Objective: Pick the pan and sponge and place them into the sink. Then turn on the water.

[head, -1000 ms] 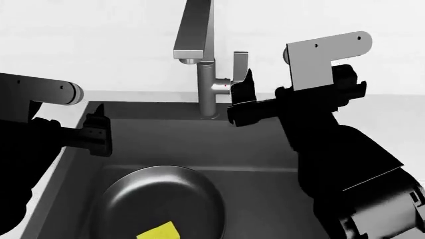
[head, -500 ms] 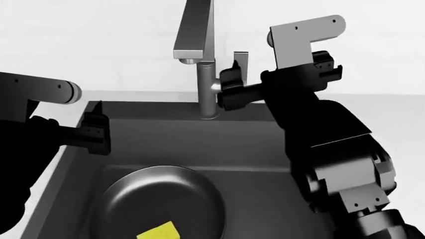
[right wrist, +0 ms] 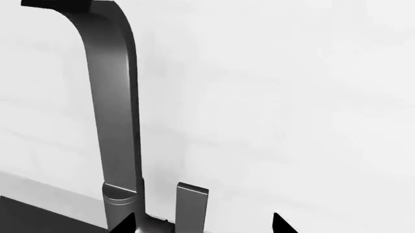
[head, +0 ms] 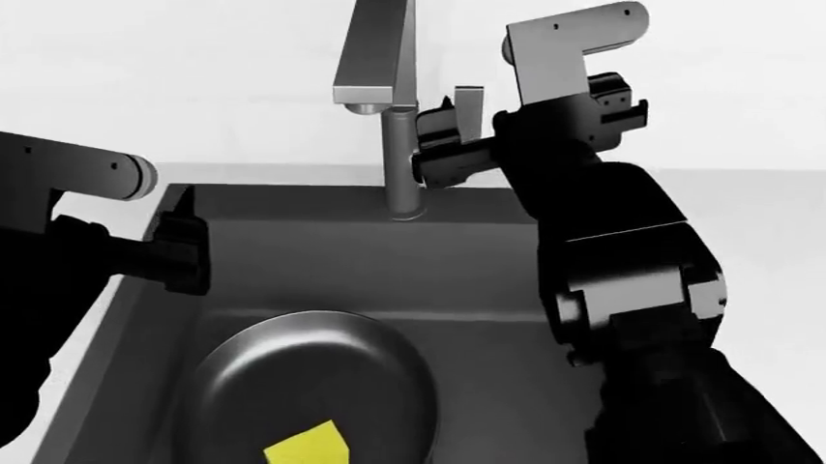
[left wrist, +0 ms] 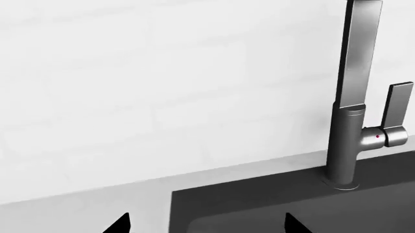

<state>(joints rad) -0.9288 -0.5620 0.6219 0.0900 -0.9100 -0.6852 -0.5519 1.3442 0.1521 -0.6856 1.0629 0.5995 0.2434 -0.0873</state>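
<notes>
The pan [head: 309, 387] lies in the sink [head: 478, 271] with the sponge [head: 308, 449] on it. The right gripper [head: 439, 145], fingers spread and empty, brackets the faucet lever [head: 467, 101], apparently to start the water. The left gripper [head: 181, 246], fingers apart, idles left of the faucet [head: 387, 106].

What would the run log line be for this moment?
pan in sink | sponge on pan | right gripper open at faucet lever | left gripper open, empty | no water
</notes>
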